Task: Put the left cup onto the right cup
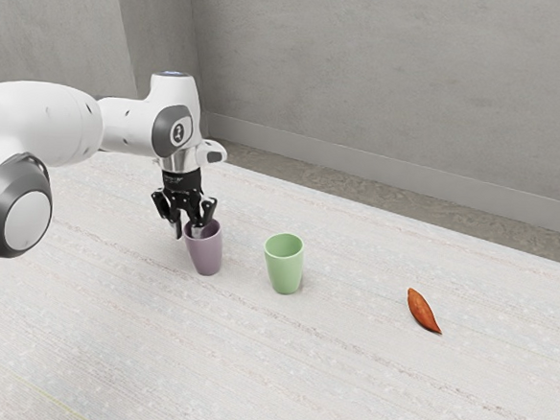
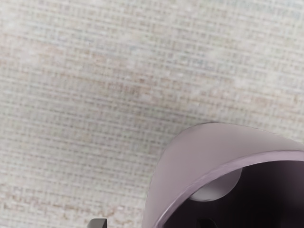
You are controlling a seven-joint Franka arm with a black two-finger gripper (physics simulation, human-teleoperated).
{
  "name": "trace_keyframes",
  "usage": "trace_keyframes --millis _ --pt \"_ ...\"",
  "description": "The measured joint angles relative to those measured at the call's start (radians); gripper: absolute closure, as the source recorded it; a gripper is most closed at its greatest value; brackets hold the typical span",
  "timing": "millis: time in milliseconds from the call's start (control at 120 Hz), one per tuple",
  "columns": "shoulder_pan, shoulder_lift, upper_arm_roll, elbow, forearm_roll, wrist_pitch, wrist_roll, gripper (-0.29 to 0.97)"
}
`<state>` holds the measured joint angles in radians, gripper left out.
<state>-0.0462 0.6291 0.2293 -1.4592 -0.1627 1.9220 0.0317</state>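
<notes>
The small purple plastic cup (image 1: 204, 251) stands on the pale table (image 1: 325, 386), at 9 o'clock from the light green plastic cup (image 1: 284, 263). The black two-finger gripper (image 1: 188, 229) sits open across its rim and is not squeezing. This looks like the grabbing step. Next it should pinch the wall, then lift. Both cups look empty

Surface finishes
Matt, woven cloth-like grain on pale tabletop (image 2: 95, 95); mauve plastic cup (image 1: 204, 250) and light-green plastic cup (image 1: 284, 264) smooth, faint sheen.
</notes>
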Motion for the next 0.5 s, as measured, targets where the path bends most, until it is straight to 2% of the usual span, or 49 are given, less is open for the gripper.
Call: trace_keyframes --millis 500 --pt "-0.001 0.003 -0.002 0.009 0.000 0.000 -0.001 0.73"
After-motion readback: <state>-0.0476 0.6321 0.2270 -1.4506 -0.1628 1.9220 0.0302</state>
